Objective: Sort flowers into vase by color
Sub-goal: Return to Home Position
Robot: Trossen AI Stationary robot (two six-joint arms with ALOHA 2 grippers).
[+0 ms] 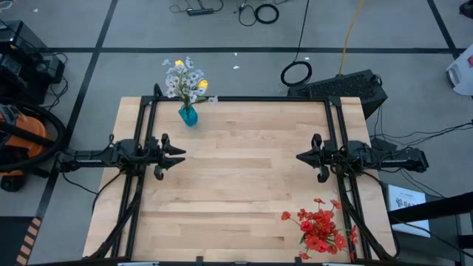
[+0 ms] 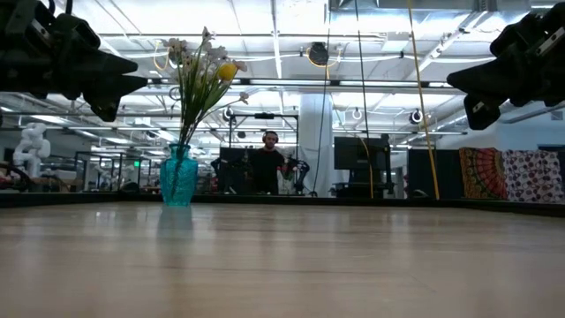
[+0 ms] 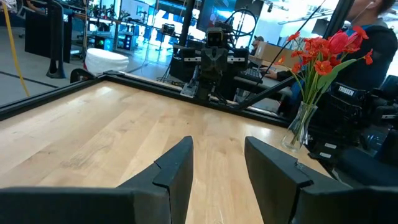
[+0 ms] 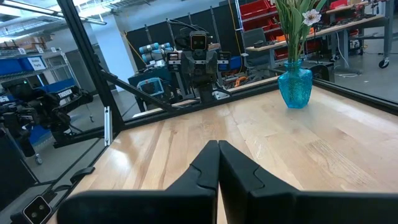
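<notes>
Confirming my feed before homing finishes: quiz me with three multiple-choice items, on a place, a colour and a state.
1. The teal vase stands: A near a table corner on the left pincer's side; B mid-table; C on the floor.
2. The clear vase holds flowers that are: A white; B red; C yellow.
3. The right pincer is: A open; B shut on a stem; C shut, empty.
A: the high view shows it there. B: red blooms in the left wrist view. C: its fingers meet on nothing.

smooth wooden table (image 1: 244, 192), glossy vase (image 1: 188, 116)
</notes>
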